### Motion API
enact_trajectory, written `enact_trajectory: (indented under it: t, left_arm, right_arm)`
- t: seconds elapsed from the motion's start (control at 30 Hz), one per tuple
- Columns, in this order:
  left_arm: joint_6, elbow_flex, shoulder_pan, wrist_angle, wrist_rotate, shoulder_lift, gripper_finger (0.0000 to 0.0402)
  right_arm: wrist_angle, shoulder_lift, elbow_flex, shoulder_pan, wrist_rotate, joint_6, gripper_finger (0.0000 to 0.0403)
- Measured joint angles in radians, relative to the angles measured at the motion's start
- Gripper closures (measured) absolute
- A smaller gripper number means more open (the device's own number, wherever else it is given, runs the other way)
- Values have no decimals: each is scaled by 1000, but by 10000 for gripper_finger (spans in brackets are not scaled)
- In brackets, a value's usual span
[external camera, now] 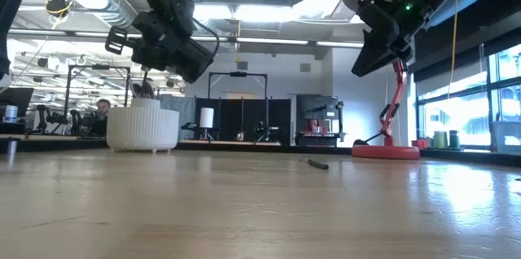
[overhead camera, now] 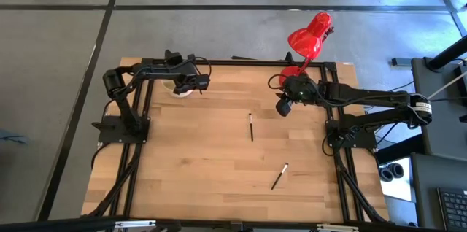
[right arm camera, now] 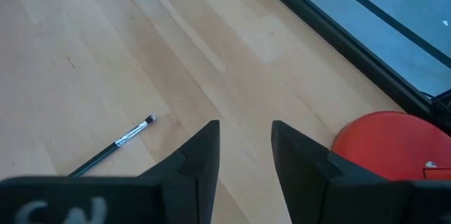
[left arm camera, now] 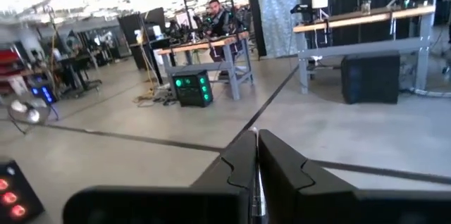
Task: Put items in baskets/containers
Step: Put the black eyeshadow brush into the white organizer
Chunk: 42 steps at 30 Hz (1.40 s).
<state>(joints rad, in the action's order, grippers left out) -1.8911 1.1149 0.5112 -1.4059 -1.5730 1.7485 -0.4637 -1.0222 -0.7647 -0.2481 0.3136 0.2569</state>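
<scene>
My two arms are showing as dark, matte black jointed tubes, each rising from a black framed base bolted at a side of the table. Black cables are looping along both of them and trailing down the frame rails. My right arm is wearing a pale band near its elbow. My left gripper [left arm camera: 255, 175] is presenting two angular black plastic fingers with stepped inner edges. My right gripper [right arm camera: 244, 155] is showing blunt black fingers and pale lettering on its body. Small green lights are glowing on my right wrist housing.

Overhead view straight down, low view level across the table [overhead camera: 219, 174], both sharing the red lamp [overhead camera: 310, 35].
</scene>
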Motion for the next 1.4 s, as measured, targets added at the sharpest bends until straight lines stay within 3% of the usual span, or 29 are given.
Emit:
enact_trajectory:
  t: [0.37,0.53,0.6,0.77,0.87,0.93,1.0,1.07,1.23,1.4]
  left_arm:
    - [75,1,-76,-6,30,-1,328]
    - [180,85,-108,0,119,-1,305]
    - [328,136,-123,57,171,-1,302]
    - [980,184,-175,443,330,-2,305]
    - [1274,184,-198,724,599,-2,305]
    - [1360,184,-208,887,836,4,304]
    - [1377,184,-218,1016,1036,20,301]
    - [1373,184,-239,1120,1142,45,297]
    - [1342,184,-321,1254,1110,142,286]
    - [1199,206,-380,1328,1088,262,279]
  right_arm:
    - [0,0,0,0,0,0,274]
    - [-1,0,0,0,0,2,274]
    - [0,0,0,0,-1,9,274]
    - [20,0,0,0,-9,30,274]
    - [17,1,0,0,-53,35,274]
    - [3,5,0,0,-103,46,274]
    - [-18,15,0,0,-166,56,274]
    - [-33,27,0,2,-202,58,274]
    - [-96,68,0,12,-163,81,274]
    - [-162,107,0,15,-61,124,274]
